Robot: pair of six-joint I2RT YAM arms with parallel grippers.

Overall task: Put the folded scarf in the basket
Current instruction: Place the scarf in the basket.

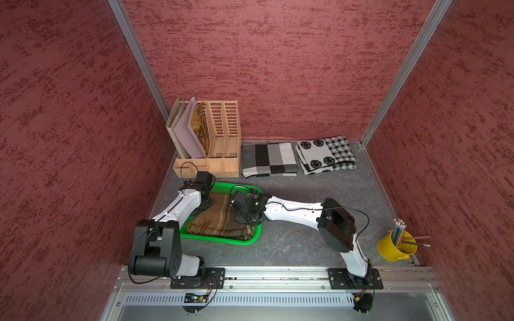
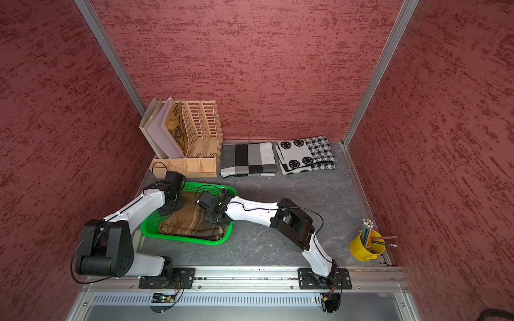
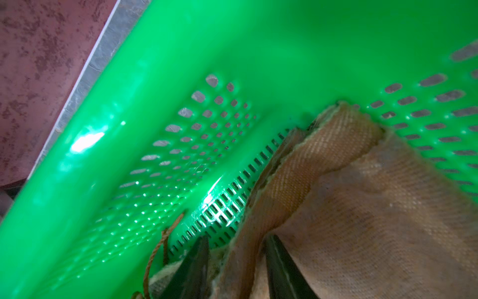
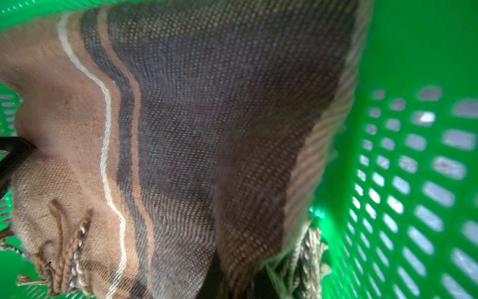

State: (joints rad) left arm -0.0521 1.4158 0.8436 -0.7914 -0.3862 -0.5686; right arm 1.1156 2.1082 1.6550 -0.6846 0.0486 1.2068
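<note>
Where the left fingers (image 3: 196,266) show in the left wrist view, they stand a little apart. An edge of the brown striped scarf (image 1: 222,222) sits between them with a gap on one side, so they do not seem to hold it. The right fingers (image 1: 248,219) sit on the scarf's other end, but I cannot tell if they pinch it. The scarf lies inside the green basket (image 1: 222,240) on the desk (image 1: 292,244). Putting in looks done. Next, both arms should lift straight out, dragging no cloth.

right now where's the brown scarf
In both top views the brown scarf lies inside the green basket, left of centre, just in front of the tan file organiser.
</note>
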